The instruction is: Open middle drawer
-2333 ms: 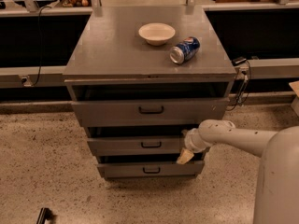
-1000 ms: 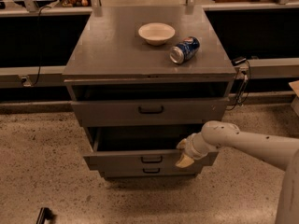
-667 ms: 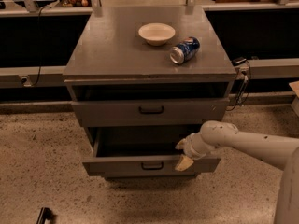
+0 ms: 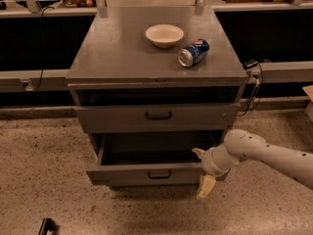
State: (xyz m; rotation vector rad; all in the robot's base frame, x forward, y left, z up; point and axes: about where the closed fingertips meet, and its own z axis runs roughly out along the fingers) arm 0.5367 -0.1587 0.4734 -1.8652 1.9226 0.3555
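Note:
The middle drawer (image 4: 146, 174) is a grey metal drawer with a small black bar handle (image 4: 159, 174). It stands pulled well out of the grey cabinet (image 4: 117, 48), and its dark plain inside shows. My gripper (image 4: 201, 170) is at the right end of the drawer's front. One finger (image 4: 198, 153) reaches over the front into the drawer and the other (image 4: 206, 186) hangs down outside it, so the open jaws straddle the front panel. My white arm (image 4: 264, 155) comes in from the right.
The taller top drawer (image 4: 156, 115) sits closed-looking above with a wider handle. A white bowl (image 4: 164, 35) and a blue can (image 4: 193, 52) lying on its side rest on the cabinet top. The third drawer is hidden under the open one. A cable (image 4: 253, 89) hangs at the right.
The middle drawer has slid out toward the camera, from nearly closed to wide open. My gripper moved with its right end, up and forward.

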